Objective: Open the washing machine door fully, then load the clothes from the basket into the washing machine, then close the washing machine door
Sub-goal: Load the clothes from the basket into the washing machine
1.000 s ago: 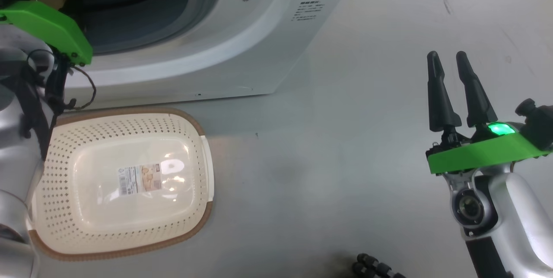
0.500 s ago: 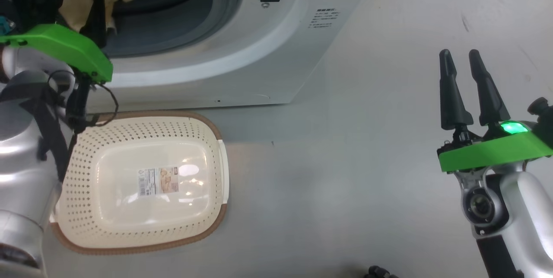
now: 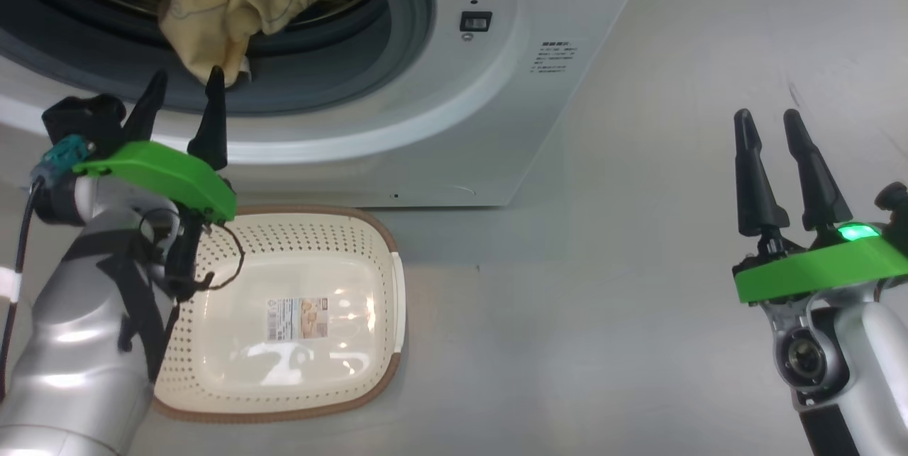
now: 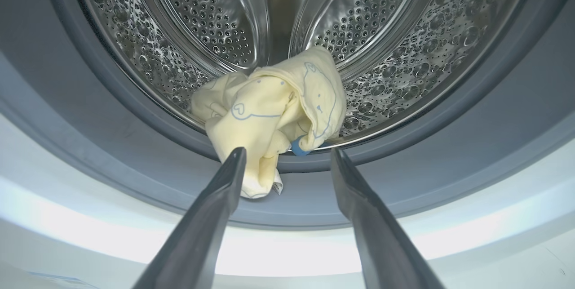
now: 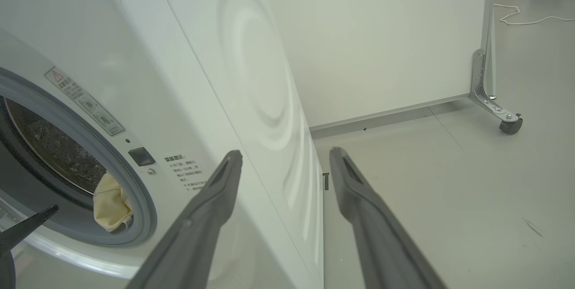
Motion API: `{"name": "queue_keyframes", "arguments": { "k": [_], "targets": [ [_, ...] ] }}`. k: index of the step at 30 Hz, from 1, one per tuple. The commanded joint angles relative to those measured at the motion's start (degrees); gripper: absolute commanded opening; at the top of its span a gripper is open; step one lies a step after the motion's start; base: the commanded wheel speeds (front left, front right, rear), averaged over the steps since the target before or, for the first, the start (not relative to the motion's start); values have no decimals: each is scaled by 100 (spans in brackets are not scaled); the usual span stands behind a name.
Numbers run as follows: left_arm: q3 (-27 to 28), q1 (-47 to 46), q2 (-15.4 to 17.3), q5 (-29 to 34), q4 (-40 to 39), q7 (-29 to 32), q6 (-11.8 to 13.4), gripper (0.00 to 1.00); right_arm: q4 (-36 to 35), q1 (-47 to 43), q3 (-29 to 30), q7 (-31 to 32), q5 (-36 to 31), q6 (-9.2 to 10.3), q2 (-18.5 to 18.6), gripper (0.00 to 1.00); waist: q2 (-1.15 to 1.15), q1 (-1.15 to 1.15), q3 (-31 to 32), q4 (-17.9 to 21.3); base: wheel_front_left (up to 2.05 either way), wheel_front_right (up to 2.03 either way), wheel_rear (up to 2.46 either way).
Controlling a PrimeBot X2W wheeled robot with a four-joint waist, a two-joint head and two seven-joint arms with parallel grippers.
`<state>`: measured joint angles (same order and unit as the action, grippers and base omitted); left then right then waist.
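Clothes (image 4: 269,109): yellow bundle at the drum's lip inside the washing machine (image 3: 440,123), corner drooping over the gasket. Left pincer (image 3: 187,74): open, empty, just before it, drawing back from the drum. Right pincer (image 3: 767,115): open, idle. Basket (image 3: 319,208): floor, unloaded

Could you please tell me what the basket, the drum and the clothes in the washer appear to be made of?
The basket looks like glossy cream moulded plastic: regular punched holes, glare on its bottom; its brown rim looks woven, perhaps only patterned. The drum looks like polished steel: dimpled, perforated, mirror-like. The clothes look like soft matte fabric, probably cotton: creased, drooping folds.
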<state>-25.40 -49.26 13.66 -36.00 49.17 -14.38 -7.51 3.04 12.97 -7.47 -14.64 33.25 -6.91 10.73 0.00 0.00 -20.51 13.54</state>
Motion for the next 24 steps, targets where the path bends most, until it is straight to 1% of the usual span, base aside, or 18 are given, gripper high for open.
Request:
{"name": "queue_keyframes", "arguments": {
  "k": [1, 7, 13, 24],
  "targets": [
    [218, -45, 184, 56, -183, -62, 2, 100, -149, -33, -49, -36, -34, -58, 133, 100, 0, 0, 100, -67, 0, 0, 0],
    [588, 553, 83, 346, -513, -62, 2, 100, -125, -207, 17, -36, -39, -58, 225, 100, 0, 0, 363, -208, 0, 0, 0],
    [942, 1119, -90, 606, -858, -62, 2, 100, -122, -375, 115, -36, -47, -58, 285, 100, 0, 0, 559, -344, 0, 0, 0],
    [1345, 1852, -243, 972, -1374, -62, 2, 100, -115, -607, 252, -36, -64, -58, 366, 100, 0, 0, 848, -528, 0, 0, 0]
  ]
}}
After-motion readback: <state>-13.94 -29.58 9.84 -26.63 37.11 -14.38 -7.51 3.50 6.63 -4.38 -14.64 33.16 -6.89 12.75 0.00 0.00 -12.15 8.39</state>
